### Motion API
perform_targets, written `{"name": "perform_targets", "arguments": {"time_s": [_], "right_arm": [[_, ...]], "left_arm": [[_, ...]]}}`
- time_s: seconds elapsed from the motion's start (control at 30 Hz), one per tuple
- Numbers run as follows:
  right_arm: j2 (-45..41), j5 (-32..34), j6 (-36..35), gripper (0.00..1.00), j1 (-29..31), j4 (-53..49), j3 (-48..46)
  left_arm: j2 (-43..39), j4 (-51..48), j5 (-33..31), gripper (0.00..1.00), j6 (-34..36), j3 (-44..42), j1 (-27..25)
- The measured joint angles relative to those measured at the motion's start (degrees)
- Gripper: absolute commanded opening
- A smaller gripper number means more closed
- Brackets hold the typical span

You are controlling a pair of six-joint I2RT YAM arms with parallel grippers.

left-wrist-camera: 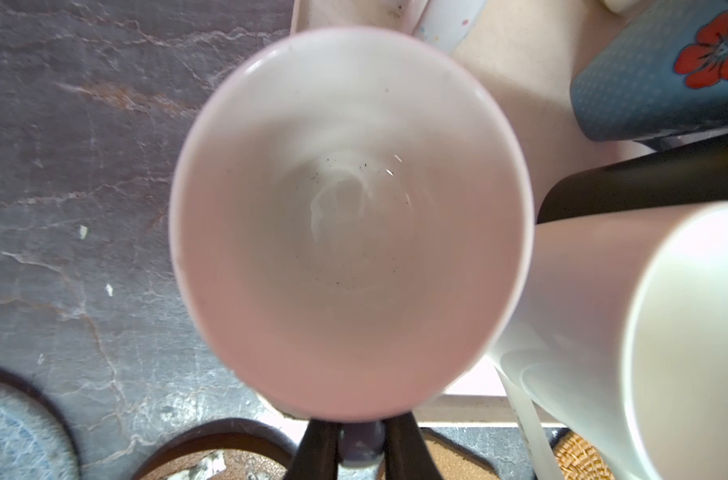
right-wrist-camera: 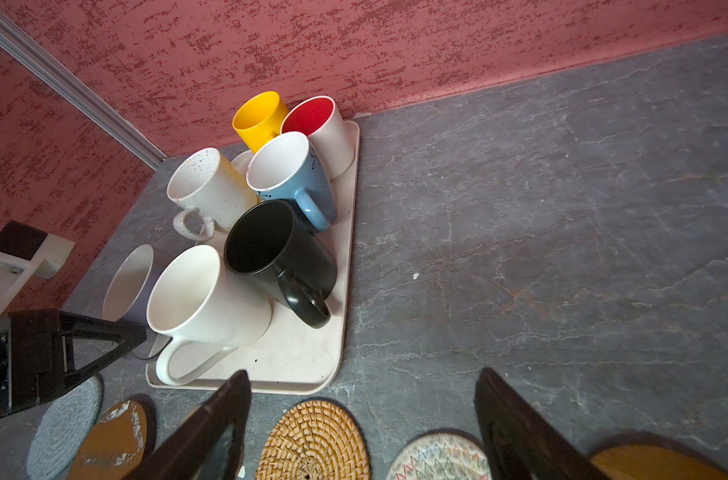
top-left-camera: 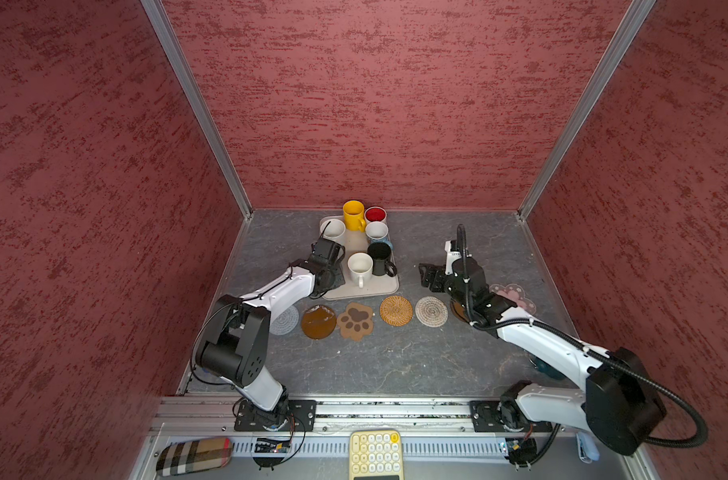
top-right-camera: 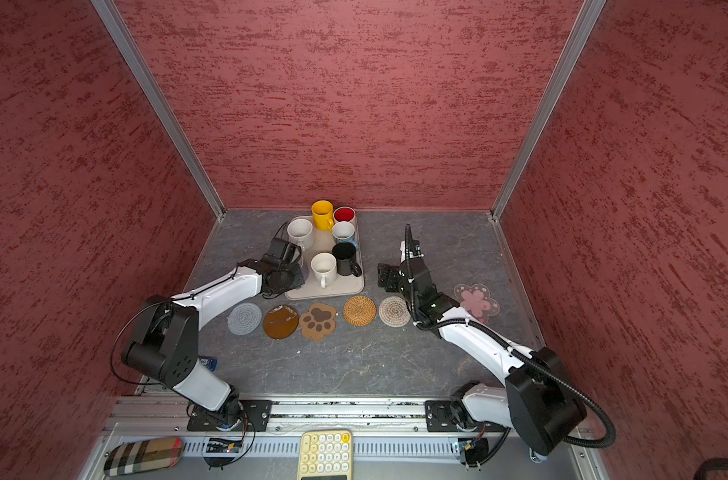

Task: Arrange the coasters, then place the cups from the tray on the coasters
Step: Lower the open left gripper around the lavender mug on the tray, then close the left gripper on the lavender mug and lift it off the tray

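Top views: tray [top-left-camera: 381,287] sits centre frame. Six mugs show on it: yellow mug [top-left-camera: 354,214] and red-inside mug [top-left-camera: 375,215] at its upper end, speckled white mug [top-left-camera: 333,229] and light blue mug [top-left-camera: 377,232] below them, black mug [top-left-camera: 379,254] and white mug [top-left-camera: 360,266] lowest. Left gripper [top-left-camera: 333,278] is over the tray's lower-left edge, its fingers hidden under the wrist here.

Coasters run in a row just below the tray, left to right: grey woven coaster [top-left-camera: 285,322], amber disc [top-left-camera: 318,322], paw coaster [top-left-camera: 356,321], rattan coaster [top-left-camera: 396,310], whitish woven coaster [top-left-camera: 431,311]. Second amber disc [top-left-camera: 457,311] is mostly under the right arm. Pink flower coaster [top-right-camera: 476,302] is furthest right. Right gripper [top-left-camera: 425,276] is right of the tray, apart from it, over bare table [top-left-camera: 395,365].

Left wrist: lilac mug [left-wrist-camera: 349,220] fills the centre. Fingers [left-wrist-camera: 317,451] at bottom centre are pinched on its handle. Can't tell if it's off the tray.

Right wrist: right gripper's fingers [right-wrist-camera: 216,424] spread wide at the bottom of frame, table between them. Lilac mug sits at left, just beside the white mug.
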Motion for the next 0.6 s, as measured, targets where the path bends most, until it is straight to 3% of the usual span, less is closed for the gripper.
{"name": "perform_targets", "arguments": {"time_s": [0.2, 0.6], "right_arm": [[0.2, 0.0, 0.0, 0.85, 0.0, 0.0, 0.2], [0.2, -0.9, 0.2, 0.86, 0.0, -0.1, 0.2]], "left_arm": [[-0.1, -0.2, 0.2, 0.0, 1.2, 0.0, 0.0], [-5.5, -4.1, 0.5, 0.0, 3.7, -1.7, 0.0]]}}
